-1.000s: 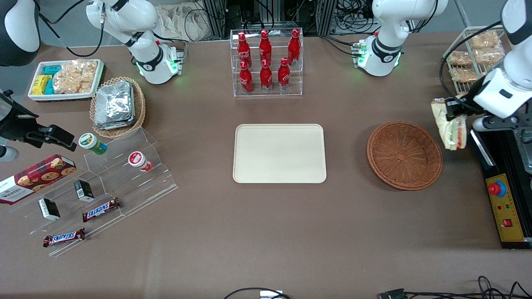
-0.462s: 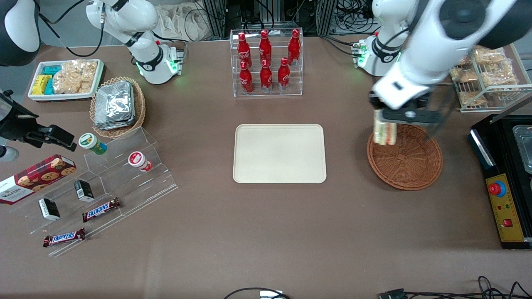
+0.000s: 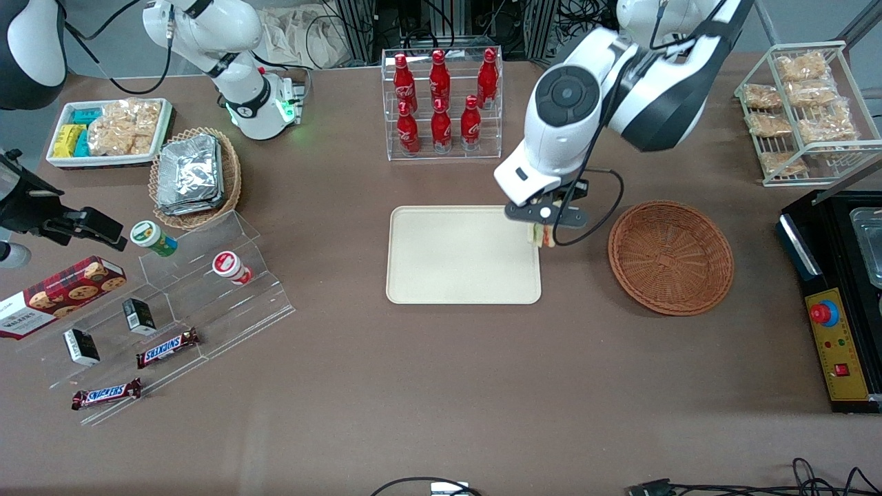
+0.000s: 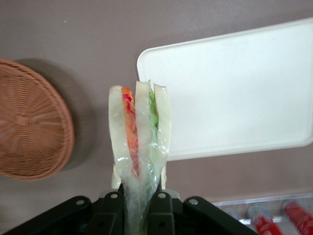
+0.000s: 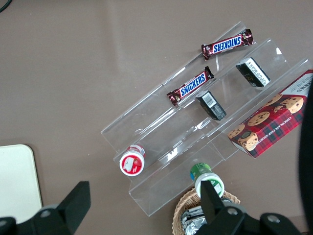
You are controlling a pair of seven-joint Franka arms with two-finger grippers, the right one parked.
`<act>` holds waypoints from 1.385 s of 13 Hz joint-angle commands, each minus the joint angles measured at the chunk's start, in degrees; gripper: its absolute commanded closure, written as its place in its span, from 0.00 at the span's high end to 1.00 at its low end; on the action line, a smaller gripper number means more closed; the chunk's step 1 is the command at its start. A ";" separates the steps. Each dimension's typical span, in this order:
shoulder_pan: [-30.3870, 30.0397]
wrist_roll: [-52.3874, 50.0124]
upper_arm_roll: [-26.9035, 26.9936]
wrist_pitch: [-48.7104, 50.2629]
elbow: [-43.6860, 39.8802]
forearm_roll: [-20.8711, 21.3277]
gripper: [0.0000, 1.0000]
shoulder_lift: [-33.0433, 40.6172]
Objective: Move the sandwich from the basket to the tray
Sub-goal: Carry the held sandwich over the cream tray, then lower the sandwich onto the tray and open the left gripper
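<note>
Sandwich (image 4: 141, 132) hangs in the air, clamped between the gripper's (image 3: 542, 222) fingers (image 4: 111, 210), over the tray's (image 3: 462, 275) edge nearest the basket (image 3: 670, 257). Its red and green layers show through the clear wrap. The basket sits on the table beside the tray, toward the working arm's end

"SNICKERS" reads in white-edged blue letters on two brown candy bars: one bar (image 3: 168, 348) (image 5: 190, 86) lies on the clear stepped stand (image 3: 207, 303), the other bar (image 3: 106, 394) (image 5: 227, 44) lies nearer the front camera. The red plaid cookie box (image 3: 58, 294) carries pictures of cookies. White script on the red bottles (image 3: 441, 96) is too small to read.
</note>
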State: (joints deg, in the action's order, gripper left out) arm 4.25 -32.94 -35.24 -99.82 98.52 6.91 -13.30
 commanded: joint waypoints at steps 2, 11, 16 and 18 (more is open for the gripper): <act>0.67 -12.73 -0.53 -13.10 7.12 1.79 0.00 -4.78; 1.03 -24.88 -0.44 -32.80 15.03 18.40 0.00 -17.10; 1.03 -25.15 -0.35 -33.08 14.95 18.41 0.99 -17.73; 1.03 -27.07 -0.44 -32.90 14.86 18.41 1.00 -17.55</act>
State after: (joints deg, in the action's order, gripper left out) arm 5.35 -57.08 -35.28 -132.22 113.33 23.87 -31.22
